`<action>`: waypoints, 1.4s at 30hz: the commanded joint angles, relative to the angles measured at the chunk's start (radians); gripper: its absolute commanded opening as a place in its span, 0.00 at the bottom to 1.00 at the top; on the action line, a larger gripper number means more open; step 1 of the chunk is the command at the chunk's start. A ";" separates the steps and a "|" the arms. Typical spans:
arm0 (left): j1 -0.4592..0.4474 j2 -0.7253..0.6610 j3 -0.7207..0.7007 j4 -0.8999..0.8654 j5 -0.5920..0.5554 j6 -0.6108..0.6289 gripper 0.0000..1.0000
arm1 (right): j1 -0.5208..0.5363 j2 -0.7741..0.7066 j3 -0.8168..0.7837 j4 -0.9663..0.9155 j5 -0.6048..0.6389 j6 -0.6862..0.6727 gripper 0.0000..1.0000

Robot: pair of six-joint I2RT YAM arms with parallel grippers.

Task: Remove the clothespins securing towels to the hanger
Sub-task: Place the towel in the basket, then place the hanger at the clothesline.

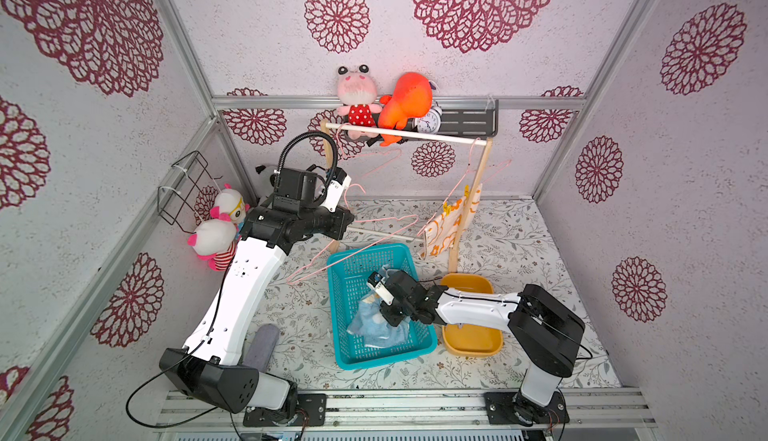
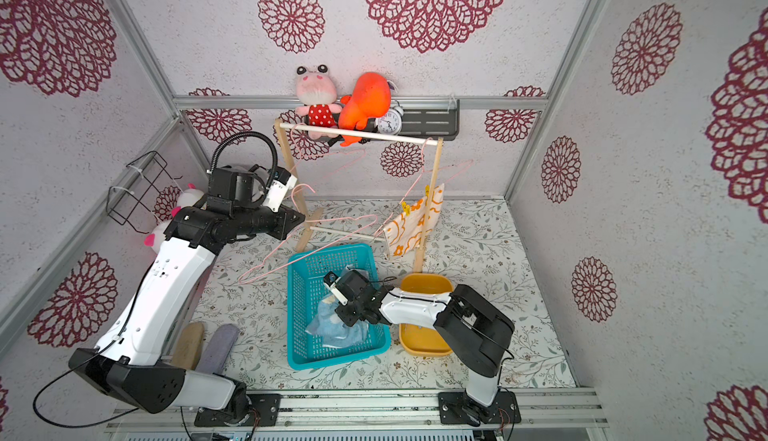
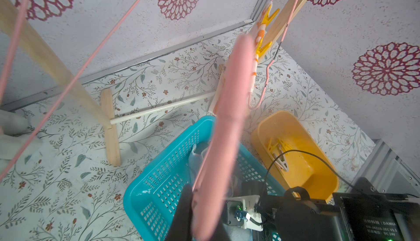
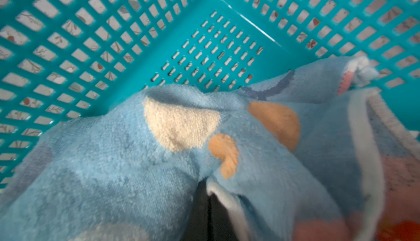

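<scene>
A white towel (image 1: 451, 227) with orange prints hangs from a pink hanger (image 1: 478, 177) at the right end of the wooden rack. Yellow clothespins (image 1: 449, 209) (image 3: 263, 47) clip it on. My left gripper (image 1: 351, 216) (image 3: 200, 205) is shut on a second, bare pink hanger (image 1: 357, 247) held off the rod above the teal basket. My right gripper (image 1: 390, 320) (image 4: 208, 196) is down inside the basket, shut on a light blue towel (image 4: 136, 160) (image 1: 374, 328) bunched around its fingers. A few loose clothespins (image 3: 279, 153) lie in the yellow bin.
The teal basket (image 1: 374, 360) sits at the middle front, with the yellow bin (image 1: 471, 345) to its right. A third pink hanger (image 1: 378, 160) hangs empty on the rack's rod (image 1: 407, 135). Plush toys and a clock sit on the back shelf (image 1: 469, 121). A wire basket (image 1: 183, 189) hangs on the left wall.
</scene>
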 commanded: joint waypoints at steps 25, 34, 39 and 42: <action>0.001 0.167 0.324 0.086 -0.244 -0.045 0.00 | -0.047 -0.641 -0.154 -0.123 0.162 -0.017 0.57; -0.018 0.308 0.484 0.128 -0.276 -0.054 0.00 | -0.146 -0.836 -0.282 -0.099 0.142 0.047 0.58; -0.019 0.370 0.527 0.195 -0.260 -0.091 0.00 | -0.154 -0.868 -0.308 -0.094 0.144 0.060 0.58; -0.022 0.420 0.580 0.203 -0.253 -0.107 0.00 | -0.155 -0.882 -0.326 -0.084 0.145 0.063 0.58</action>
